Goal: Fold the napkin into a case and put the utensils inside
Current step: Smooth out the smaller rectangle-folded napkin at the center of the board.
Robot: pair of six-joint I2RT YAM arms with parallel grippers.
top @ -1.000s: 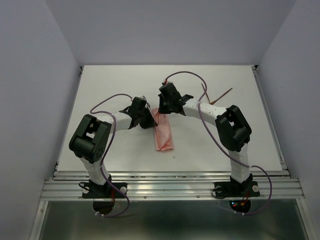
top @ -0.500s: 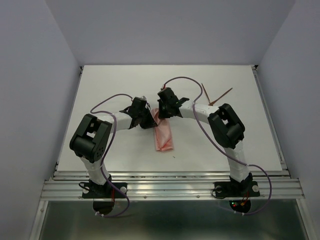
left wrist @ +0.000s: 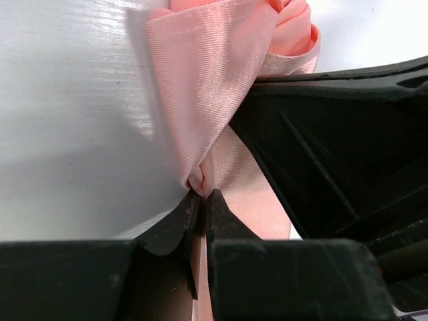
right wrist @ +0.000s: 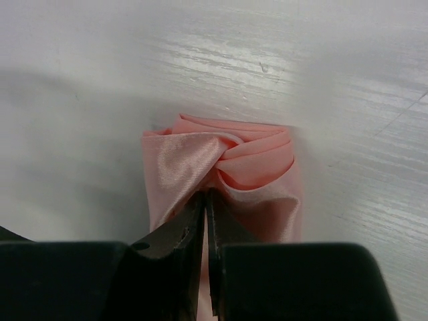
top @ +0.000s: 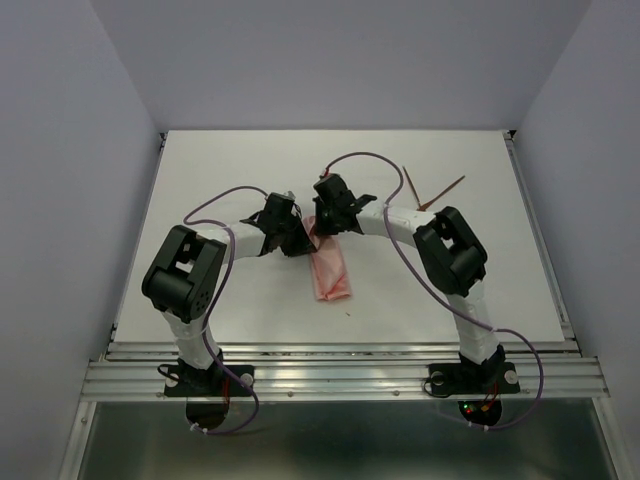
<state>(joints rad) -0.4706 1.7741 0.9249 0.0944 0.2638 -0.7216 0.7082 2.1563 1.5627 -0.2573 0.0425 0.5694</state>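
A thin, shiny salmon-pink napkin (top: 330,272) lies near the middle of the flat white table (top: 220,165) as a narrow oblong strip. Its long sides run from far to near, and its near short end lies flat and free, short of the metal rail at the table's near edge (top: 340,352).

The far end is bunched and twisted where both arms meet. The black two-finger left gripper (top: 298,241) comes in from the left side and the black two-finger right gripper (top: 326,224) from the far right, just beside each other.

In the left wrist view the left gripper (left wrist: 202,194) is clamped on a pinched fold of the napkin (left wrist: 200,87), whose hemmed left edge stands up off the table, and the right gripper's black body (left wrist: 334,154) fills the space close on the right (very little room between them).

In the right wrist view the right gripper (right wrist: 205,196) has its fingertips pressed together on the cloth at the base of the rolled, crossed folds of the napkin (right wrist: 231,157).

Two thin reddish-brown stick utensils (top: 441,193) lie in a V on the far right, well apart from the napkin, with bare tabletop between them and the right edge. Bare table surrounds the strip to the left and beyond the grippers up to the pale walls (top: 330,60).
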